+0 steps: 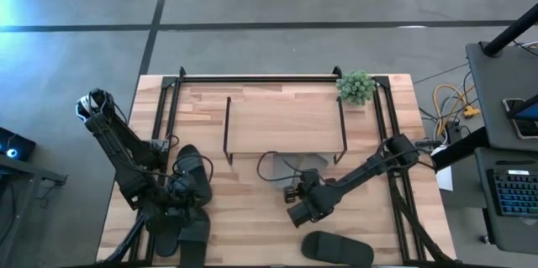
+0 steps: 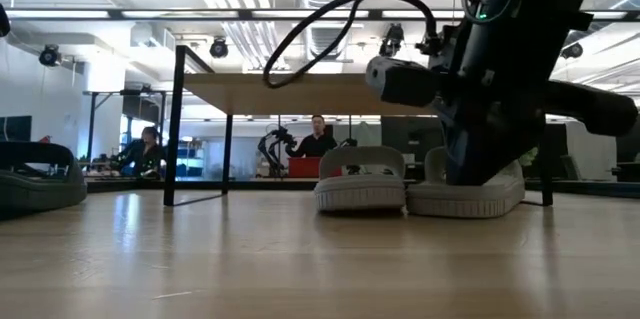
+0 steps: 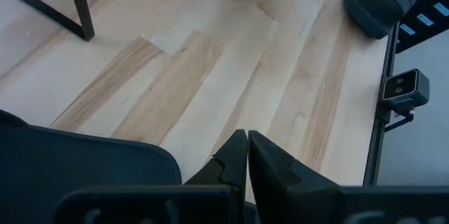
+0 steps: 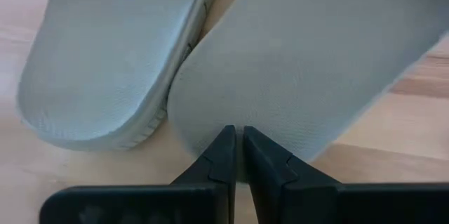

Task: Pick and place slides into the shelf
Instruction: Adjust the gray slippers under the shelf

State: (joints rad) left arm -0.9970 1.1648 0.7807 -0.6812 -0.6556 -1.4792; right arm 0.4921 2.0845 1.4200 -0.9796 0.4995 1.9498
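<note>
Closed empty at the heel edge of a light grey slide (image 4: 309,62), the right gripper (image 4: 236,155) sits at the shelf's (image 1: 282,121) front edge; its twin slide (image 4: 119,55) lies alongside, touching.

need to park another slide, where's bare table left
Free: the strip between the left hand and right hand, in front of the shelf. Crowded: the black slides by the left hand, and the grey slides under the shelf.
</note>
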